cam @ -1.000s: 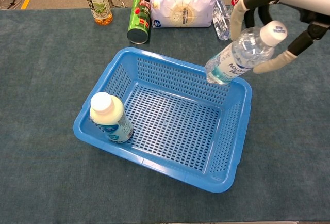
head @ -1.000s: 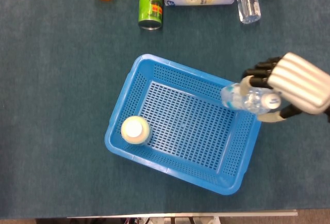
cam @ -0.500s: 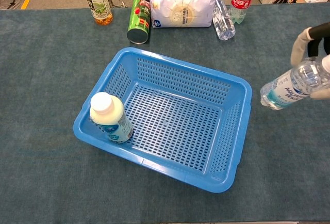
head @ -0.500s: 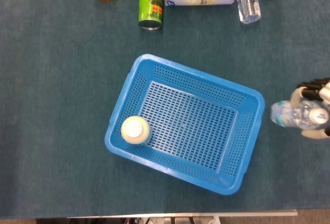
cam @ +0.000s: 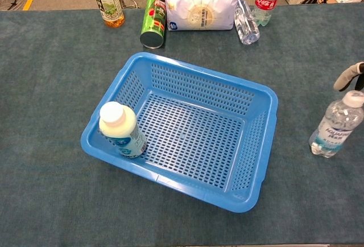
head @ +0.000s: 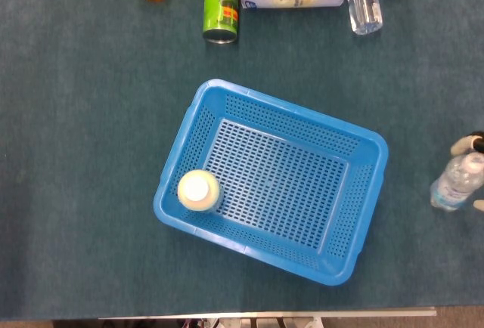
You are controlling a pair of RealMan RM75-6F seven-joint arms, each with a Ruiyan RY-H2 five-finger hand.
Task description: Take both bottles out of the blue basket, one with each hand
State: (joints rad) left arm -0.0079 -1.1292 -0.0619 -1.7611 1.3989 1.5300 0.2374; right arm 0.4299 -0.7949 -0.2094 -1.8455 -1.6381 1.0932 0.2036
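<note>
water bottle (cam: 334, 125) stands clear of the blue basket (cam: 187, 85), right hand (cam: 348, 77) fingers beside its cap, grip unclear; milk bottle (cam: 121, 130) awaits the left.

**Right hand barely in frame, left out of sight**

I can see only the edge of my right hand (cam: 350, 77) at the far right border of both views: pale fingertips (head: 463, 145), with another tip showing lower at the frame edge. Whether they grip anything I cannot tell. My left hand shows in neither camera.
</note>
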